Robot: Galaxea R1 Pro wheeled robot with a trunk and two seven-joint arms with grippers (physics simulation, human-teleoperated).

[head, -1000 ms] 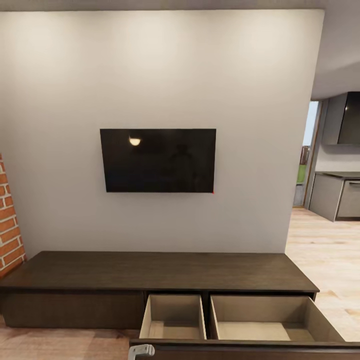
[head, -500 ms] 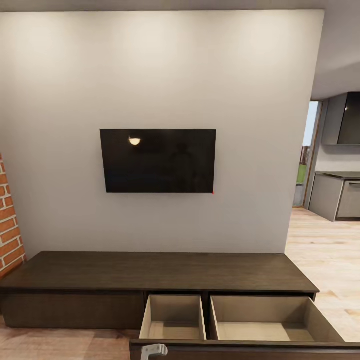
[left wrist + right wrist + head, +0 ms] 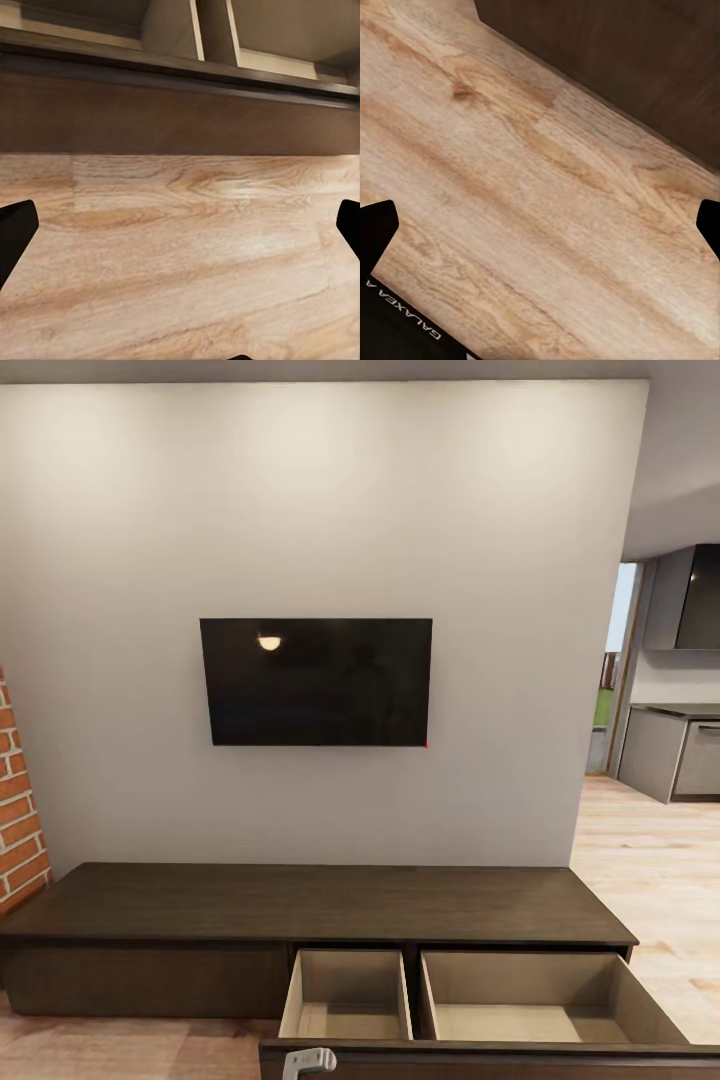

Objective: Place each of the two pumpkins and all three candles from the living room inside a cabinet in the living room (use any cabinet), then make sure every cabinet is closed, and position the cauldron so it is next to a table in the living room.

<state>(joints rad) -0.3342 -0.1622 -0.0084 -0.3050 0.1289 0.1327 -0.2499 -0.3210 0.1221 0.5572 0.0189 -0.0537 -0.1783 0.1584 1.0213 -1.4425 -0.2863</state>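
Head view has the robot parked right in front of the cabinet (image 3: 300, 905), the long low dark-brown TV unit sitting on the floor against the pale wall, directly under the wall-mounted TV (image 3: 316, 681). Two of its drawers are pulled out toward the robot, a narrower one (image 3: 346, 995) and a wider one (image 3: 545, 996) beside it, and both show bare tan insides. A bit of brick fireplace (image 3: 20, 815) pokes in at the unit's left end, and past its right end the wood floor (image 3: 650, 880) runs off toward a kitchen area.

A small grey piece of the robot (image 3: 308, 1062) sits just in front of the drawer fronts.

The left gripper (image 3: 180, 225) hangs over the planks just short of the dark drawer front, fingers spread wide apart. The right gripper (image 3: 540, 225) is the same deal: jaws wide, nothing between them, planks below and dark wood of the unit at one corner.
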